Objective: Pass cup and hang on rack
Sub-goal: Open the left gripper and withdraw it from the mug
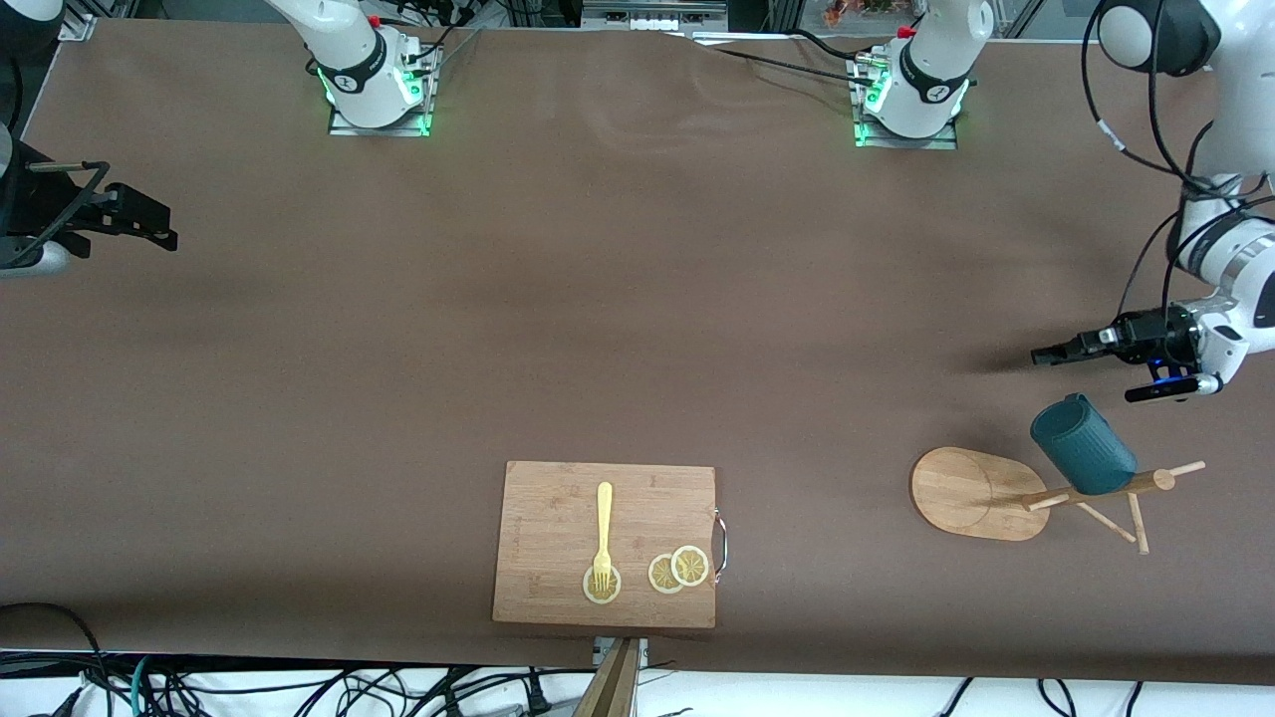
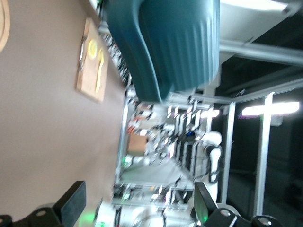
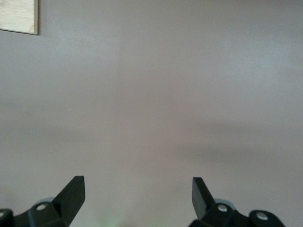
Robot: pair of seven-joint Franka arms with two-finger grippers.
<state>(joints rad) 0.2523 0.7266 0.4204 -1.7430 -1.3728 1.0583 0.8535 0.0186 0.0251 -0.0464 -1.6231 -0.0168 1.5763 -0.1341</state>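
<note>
Brown cloth table (image 1: 637, 299); ribbed teal cup (image 1: 1083, 445) on wooden rack (image 1: 981, 493).

Left arm comes down along the left arm's end of the table, forearm bent and wrist turned sideways. The left gripper (image 1: 1046, 354) hangs in the air just above the cup (image 1: 1082, 445), fingers (image 2: 71, 204) spread wide, nothing in them. Right arm is parked way off at the right arm's end, well apart from the cup, right gripper (image 1: 164, 237) wide open too.
</note>
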